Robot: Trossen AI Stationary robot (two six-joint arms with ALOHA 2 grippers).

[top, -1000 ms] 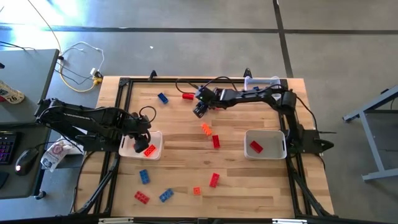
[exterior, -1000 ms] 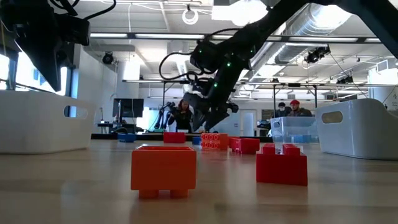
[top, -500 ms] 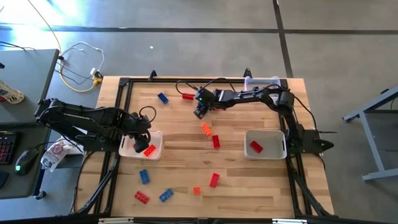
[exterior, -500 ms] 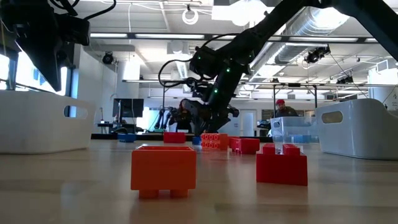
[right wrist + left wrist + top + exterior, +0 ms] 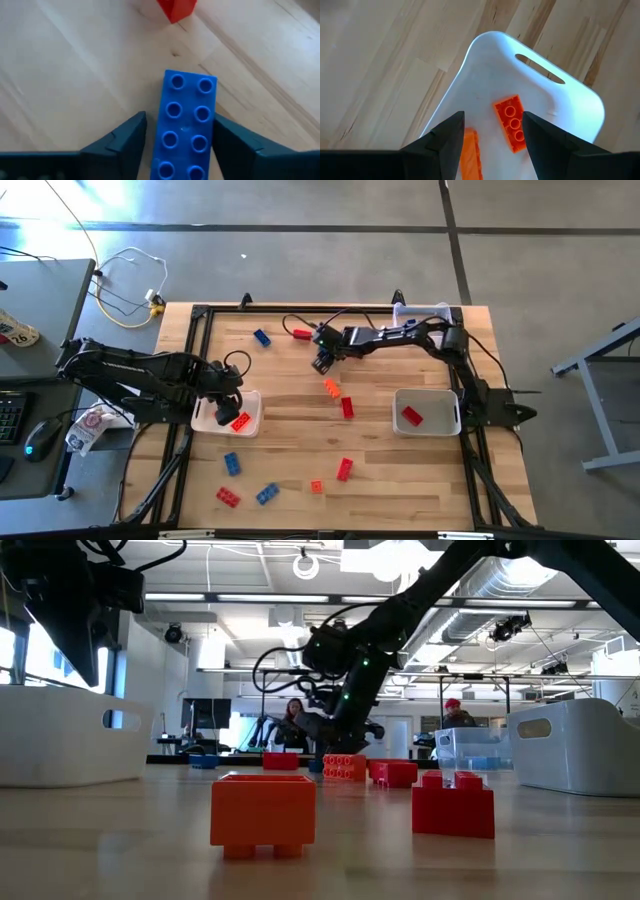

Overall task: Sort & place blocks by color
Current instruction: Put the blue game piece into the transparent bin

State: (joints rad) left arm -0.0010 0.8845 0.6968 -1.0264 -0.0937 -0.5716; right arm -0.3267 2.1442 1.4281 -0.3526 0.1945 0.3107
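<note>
A blue eight-stud block (image 5: 187,120) lies flat on the wooden table between the fingers of my right gripper (image 5: 320,364), which is open and low over the table's far middle. A red block (image 5: 176,9) lies just beyond it. My left gripper (image 5: 230,395) hangs open over the left white tray (image 5: 252,406), above an orange block (image 5: 511,122) lying in it. The right tray (image 5: 428,393) holds a red block (image 5: 411,415). Orange (image 5: 332,387) and red (image 5: 347,407) blocks lie mid-table, and several more near the front edge. My right gripper's fingers come slanting down from above and lie along the blue block's two long sides (image 5: 212,125). One finger (image 5: 235,145) meets the block's outline; a strip of table shows beside the other. Whether either touches the block, I cannot tell. The block lies flat on the table.
A blue block (image 5: 262,337) and a red block (image 5: 301,334) lie at the far left of the work area. A clear box (image 5: 420,311) stands at the far edge. A black frame (image 5: 190,360) borders the table. People show in the room behind.
My right gripper has sunk toward the table over the far middle, tipping a little more steeply. The left arm and the blocks have kept still.
</note>
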